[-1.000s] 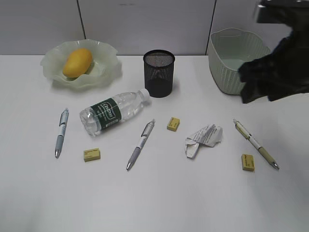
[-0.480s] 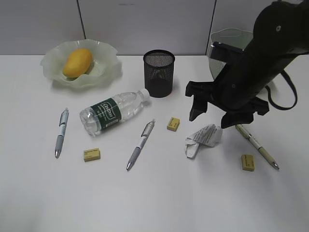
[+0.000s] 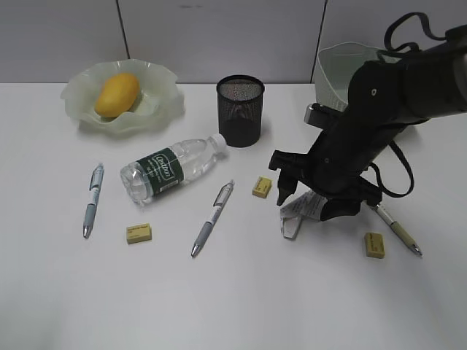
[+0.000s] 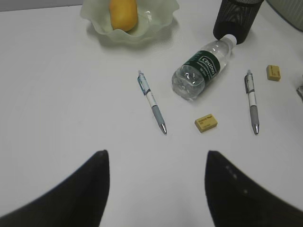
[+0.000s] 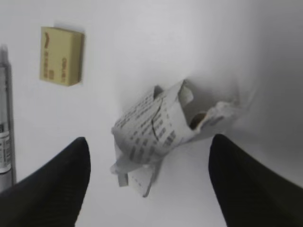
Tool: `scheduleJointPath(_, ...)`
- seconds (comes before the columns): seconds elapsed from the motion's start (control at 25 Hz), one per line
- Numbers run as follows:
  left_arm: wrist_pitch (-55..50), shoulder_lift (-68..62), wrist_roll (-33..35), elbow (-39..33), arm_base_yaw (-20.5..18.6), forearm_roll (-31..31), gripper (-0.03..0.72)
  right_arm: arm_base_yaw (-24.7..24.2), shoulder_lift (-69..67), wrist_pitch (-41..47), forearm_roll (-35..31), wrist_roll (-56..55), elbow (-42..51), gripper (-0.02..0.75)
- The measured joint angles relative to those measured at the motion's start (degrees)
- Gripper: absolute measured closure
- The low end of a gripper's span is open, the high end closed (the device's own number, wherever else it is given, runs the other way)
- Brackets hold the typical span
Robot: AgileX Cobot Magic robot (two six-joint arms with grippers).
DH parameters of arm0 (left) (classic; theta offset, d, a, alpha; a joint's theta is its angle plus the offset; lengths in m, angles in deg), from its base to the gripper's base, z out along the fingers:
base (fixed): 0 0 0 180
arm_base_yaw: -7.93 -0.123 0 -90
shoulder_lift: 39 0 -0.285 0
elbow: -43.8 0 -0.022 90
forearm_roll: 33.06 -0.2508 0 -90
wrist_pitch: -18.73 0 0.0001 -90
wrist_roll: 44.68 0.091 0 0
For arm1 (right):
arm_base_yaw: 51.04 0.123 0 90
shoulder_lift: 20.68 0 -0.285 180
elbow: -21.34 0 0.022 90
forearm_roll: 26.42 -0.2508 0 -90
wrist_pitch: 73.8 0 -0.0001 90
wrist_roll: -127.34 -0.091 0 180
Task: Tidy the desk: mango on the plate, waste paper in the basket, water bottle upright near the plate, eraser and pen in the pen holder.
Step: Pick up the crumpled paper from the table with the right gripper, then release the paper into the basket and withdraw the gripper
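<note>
While right claw (image 3: 314, 198) gapes, waste paper (image 5: 158, 130) lies between fingers.

White desk (image 3: 241, 292), bottle (image 3: 172, 167), pens (image 3: 212, 217), erasers (image 3: 139, 233), waste paper (image 3: 299, 212)

Even, bright light falls from overhead on my bench (image 3: 241, 292), leaving only soft, short shadows beside the pen holder (image 3: 240, 111) and the water bottle (image 3: 172, 167). The exterior view is mostly sharp. In my right wrist view the waste paper (image 5: 163, 127) reads slightly soft, and my right gripper (image 5: 149, 182) fingers are dark, blurred shapes. My left wrist view dims toward its lower corners.
</note>
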Motion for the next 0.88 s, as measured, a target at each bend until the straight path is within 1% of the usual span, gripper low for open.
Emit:
scheduleJointPath(0.08,0.0,0.0,0.0,0.0,0.0,0.0,0.207,0.0,-1.2,-0.6,0.1,-0.5,-0.6,0.165)
scheduleJointPath(0.12,0.0,0.0,0.0,0.0,0.0,0.0,0.207,0.0,-1.6,-0.9,0.1,-0.6,-0.9,0.200)
scheduleJointPath(0.16,0.0,0.0,0.0,0.0,0.0,0.0,0.207,0.0,-1.8,-1.0,0.1,-0.6,-1.3,0.251)
scheduleJointPath(0.24,0.0,0.0,0.0,0.0,0.0,0.0,0.207,0.0,-1.9,-1.1,0.3,-0.6,-2.2,0.386)
scheduleJointPath(0.32,0.0,0.0,0.0,0.0,0.0,0.0,0.207,0.0,-1.9,-0.4,0.6,-0.6,-3.3,0.545)
scheduleJointPath(0.4,0.0,0.0,0.0,0.0,0.0,0.0,0.207,0.0,-1.9,1.5,0.9,-0.5,-4.3,0.639)
scheduleJointPath(0.44,0.0,0.0,0.0,0.0,0.0,0.0,0.207,0.0,-1.9,2.5,1.1,-0.2,-4.9,0.661)
scheduleJointPath(0.68,0.0,0.0,0.0,0.0,0.0,0.0,0.207,0.0,-1.9,12.9,1.4,5.5,-12.0,0.666)
scheduleJointPath(0.8,0.0,0.0,0.0,0.0,0.0,0.0,0.207,0.0,-1.9,17.8,1.9,9.1,-18.4,0.667)
scheduleJointPath(0.88,0.0,0.0,0.0,0.0,0.0,0.0,0.207,0.0,-1.9,20.7,3.9,10.0,-23.4,0.667)
